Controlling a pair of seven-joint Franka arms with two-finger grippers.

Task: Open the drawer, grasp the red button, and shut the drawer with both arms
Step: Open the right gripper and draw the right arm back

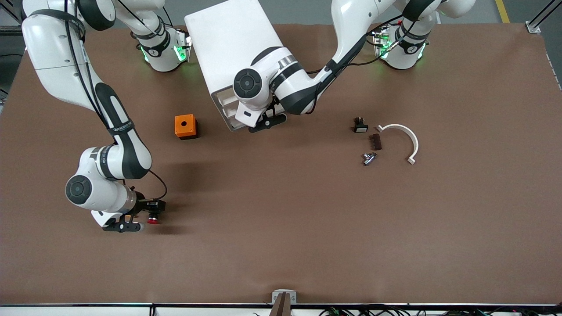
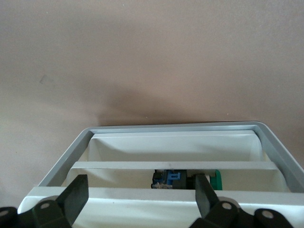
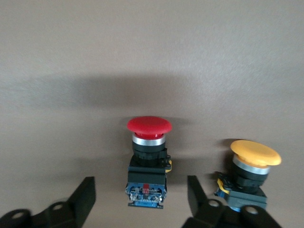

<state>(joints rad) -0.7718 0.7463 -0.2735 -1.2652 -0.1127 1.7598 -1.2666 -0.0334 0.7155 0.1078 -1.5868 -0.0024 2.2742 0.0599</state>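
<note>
The brown surface [image 1: 281, 228] carries everything, and the biggest thing on it is the white drawer cabinet [image 1: 228, 48], standing between the two arm bases. Its drawer [image 2: 175, 142] looks pulled a little way out, and the left pincer [image 1: 266, 123] sits right at its front. The fingers [image 2: 76, 197] are spread wide, released, over the inside of the drawer without gripping anything. Just ahead of that pincer, inside a compartment of the drawer, lie a small blue part [image 2: 168, 179] and something green [image 2: 216, 179].

The right pincer [image 1: 129, 224] is low over the surface, toward the right arm's end. It too is released, and the button [image 3: 148, 159] lies on its side between the parted fingers [image 3: 85, 197], its red cap pointing away from the pincer. The fingers do not touch it. Just beside the right pincer lies an orange-capped switch [image 3: 249, 173], outside one finger.

An orange box [image 1: 185, 126] with a hole sits near the cabinet. Well apart from both pincers, toward the left arm's end, lie a curved white bracket [image 1: 406, 140], a small black switch [image 1: 360, 126], a dark ridged block [image 1: 376, 141] and a small metal fitting [image 1: 369, 158].
</note>
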